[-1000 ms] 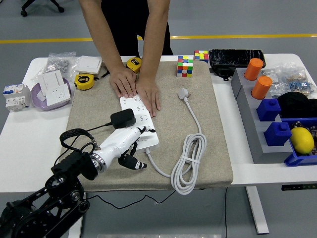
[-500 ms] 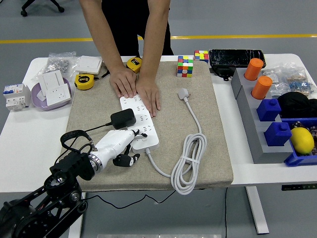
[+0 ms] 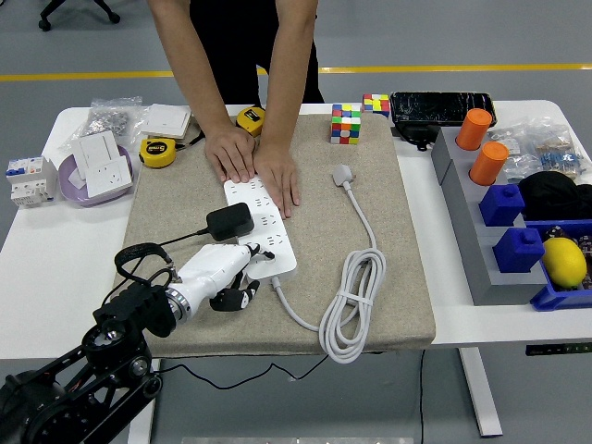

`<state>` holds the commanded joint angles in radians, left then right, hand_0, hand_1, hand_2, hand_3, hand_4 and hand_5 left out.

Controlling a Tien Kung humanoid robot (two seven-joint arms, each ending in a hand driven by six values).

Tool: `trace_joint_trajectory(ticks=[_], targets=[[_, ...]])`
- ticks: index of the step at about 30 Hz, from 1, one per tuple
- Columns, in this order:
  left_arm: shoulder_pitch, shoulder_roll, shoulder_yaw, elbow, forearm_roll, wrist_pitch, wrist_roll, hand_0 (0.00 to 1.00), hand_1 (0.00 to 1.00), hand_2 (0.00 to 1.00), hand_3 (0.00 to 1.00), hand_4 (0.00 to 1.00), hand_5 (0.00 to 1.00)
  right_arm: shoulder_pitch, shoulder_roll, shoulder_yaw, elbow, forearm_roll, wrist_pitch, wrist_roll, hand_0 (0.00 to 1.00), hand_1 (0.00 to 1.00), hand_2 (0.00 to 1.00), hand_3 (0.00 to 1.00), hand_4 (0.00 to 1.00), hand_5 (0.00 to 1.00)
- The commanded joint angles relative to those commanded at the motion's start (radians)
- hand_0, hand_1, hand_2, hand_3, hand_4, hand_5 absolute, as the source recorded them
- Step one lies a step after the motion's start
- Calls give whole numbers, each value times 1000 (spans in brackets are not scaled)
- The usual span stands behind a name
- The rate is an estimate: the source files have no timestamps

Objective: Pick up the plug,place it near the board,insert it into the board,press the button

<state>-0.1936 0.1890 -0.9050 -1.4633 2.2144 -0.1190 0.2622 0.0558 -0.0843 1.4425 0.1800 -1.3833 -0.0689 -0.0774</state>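
The black plug [image 3: 229, 221] sits seated in the white board [image 3: 262, 228], about midway along its left side, its cable looping off to the left. The left hand [image 3: 220, 274] lies just below the plug at the board's near end, fingers curled downward, holding nothing, fingertips [image 3: 250, 252] touching the board's near edge. A person's hands [image 3: 252, 161] press flat on the board's far end. All rests on a beige mat [image 3: 370, 185] over the tabletop [image 3: 46, 259].

head view | high, robot's side | faces forward-down | table [image 3: 55, 250] near edge at bottom
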Motion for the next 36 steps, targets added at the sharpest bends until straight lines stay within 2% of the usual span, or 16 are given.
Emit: trace_joint_trajectory(ticks=[7, 14, 20, 22, 24, 26, 27, 28, 30, 32, 33, 34, 36], targets=[[-3, 2, -1, 1, 10, -41, 20, 149, 44, 157, 728, 516, 2, 2, 0, 3, 0, 0, 0, 0, 788, 694, 706, 748, 998, 982], [-5, 3, -16, -19, 21, -28, 13, 149, 44, 156, 718, 512, 2, 4, 0, 2, 0, 4, 0, 1, 788, 694, 706, 748, 998, 983], [6, 3, -101, -123, 4, -26, 1, 149, 43, 156, 699, 508, 2, 3, 2, 4, 0, 3, -1, 1, 788, 695, 705, 748, 998, 982], [6, -7, -140, -160, -23, -5, -16, 154, 46, 157, 712, 518, 2, 3, 2, 5, 0, 2, -1, 0, 788, 694, 706, 747, 998, 982], [2, -23, -182, -183, -55, 47, -52, 154, 46, 157, 712, 518, 2, 2, 2, 3, 0, 3, -1, 0, 788, 694, 706, 747, 998, 982], [-9, -47, -222, -176, -109, 111, -96, 154, 46, 157, 712, 518, 2, 3, 3, 2, 0, 3, -1, -1, 788, 694, 706, 747, 998, 982], [-20, -61, -242, -159, -145, 149, -125, 243, 188, 271, 685, 702, 80, 4, 3, -1, 0, 6, -1, 0, 788, 694, 706, 748, 998, 983], [-25, -67, -248, -150, -169, 176, -141, 243, 188, 271, 685, 702, 80, 4, 3, -2, 0, 7, -1, 0, 788, 694, 706, 748, 998, 983], [-55, -92, -263, -84, -253, 255, -209, 243, 188, 271, 685, 702, 80, 5, 4, -7, 0, 8, -1, -1, 788, 694, 706, 748, 998, 983], [-83, -115, -273, -14, -338, 308, -266, 243, 188, 271, 685, 702, 80, 5, 5, -12, 0, 10, -1, -1, 788, 694, 706, 748, 998, 983], [-100, -127, -274, 25, -383, 299, -289, 641, 745, 645, 695, 869, 97, 5, 5, -14, 0, 10, -1, -1, 787, 694, 706, 748, 998, 983], [-109, -133, -274, 57, -422, 291, -300, 641, 745, 645, 695, 869, 97, 5, 5, -15, 0, 10, -1, -1, 787, 694, 706, 748, 998, 983], [-139, -152, -276, 134, -505, 246, -312, 641, 745, 645, 695, 869, 97, 5, 5, -18, 0, 11, -1, -2, 787, 694, 706, 748, 998, 983]])
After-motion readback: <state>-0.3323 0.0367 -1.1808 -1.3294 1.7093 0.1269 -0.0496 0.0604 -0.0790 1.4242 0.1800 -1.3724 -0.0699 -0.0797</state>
